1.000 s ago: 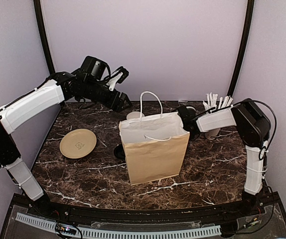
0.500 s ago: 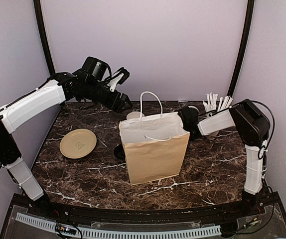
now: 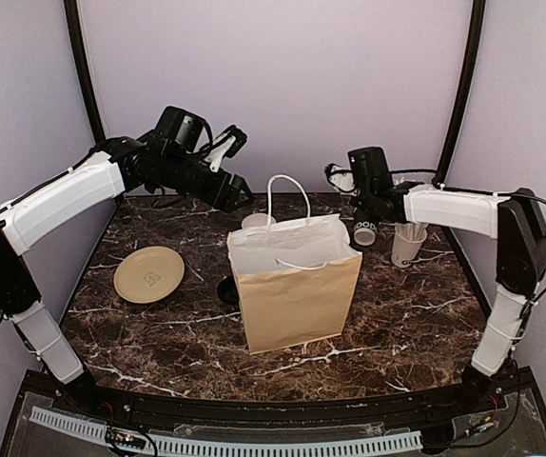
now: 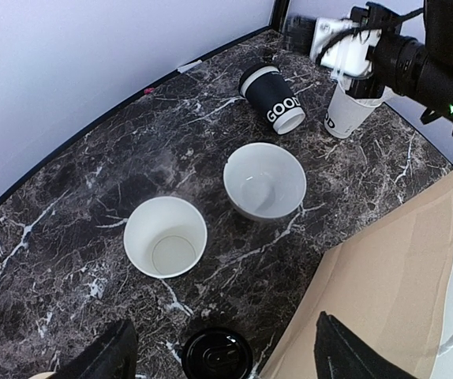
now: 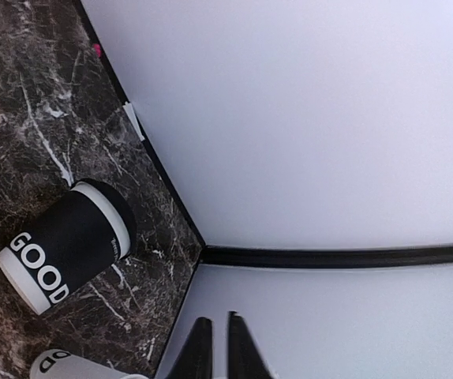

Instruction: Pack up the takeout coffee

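One black coffee cup (image 3: 365, 229) with white lettering lies on its side, lid on, at the back right, right of the bag. It also shows in the left wrist view (image 4: 272, 99) and the right wrist view (image 5: 69, 245). A black dome lid (image 4: 215, 355) lies loose on the table left of the brown paper bag (image 3: 297, 276). My right gripper (image 3: 337, 175) is shut and empty, raised above the cup and pointing at the back wall (image 5: 215, 347). My left gripper (image 3: 238, 197) is open and empty, high above the back left of the bag.
A low white bowl (image 4: 264, 180) and an empty white paper cup (image 4: 165, 235) stand behind the bag. A white cup of wrapped straws (image 3: 408, 238) stands right of the black cup. A tan plate (image 3: 148, 274) lies at the left.
My right arm has lifted up and back from low beside the bag, leaving the black cup lying on the table. The left arm has barely moved.
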Tool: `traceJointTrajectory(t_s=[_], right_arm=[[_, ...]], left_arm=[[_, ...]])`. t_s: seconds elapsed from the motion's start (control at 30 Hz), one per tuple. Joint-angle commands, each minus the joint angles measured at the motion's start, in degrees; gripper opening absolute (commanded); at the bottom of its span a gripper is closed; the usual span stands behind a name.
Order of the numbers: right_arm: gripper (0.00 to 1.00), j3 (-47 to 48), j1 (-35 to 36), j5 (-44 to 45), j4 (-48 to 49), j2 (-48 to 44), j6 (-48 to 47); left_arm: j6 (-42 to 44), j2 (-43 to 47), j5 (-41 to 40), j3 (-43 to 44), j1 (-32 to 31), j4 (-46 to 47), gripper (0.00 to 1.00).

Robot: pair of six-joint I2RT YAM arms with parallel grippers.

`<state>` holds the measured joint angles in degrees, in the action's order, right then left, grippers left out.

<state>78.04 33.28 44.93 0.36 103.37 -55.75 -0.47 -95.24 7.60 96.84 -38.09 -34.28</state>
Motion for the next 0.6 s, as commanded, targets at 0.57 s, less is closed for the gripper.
traceJointTrajectory(t_s=[0.57], right_arm=[[0.65,36.9,-3.3,-18.6,-41.2,22.3,49.9]], left_arm=[[-3.8,4.2,-0.7,-4.4,0.3,4.3,0.81]])
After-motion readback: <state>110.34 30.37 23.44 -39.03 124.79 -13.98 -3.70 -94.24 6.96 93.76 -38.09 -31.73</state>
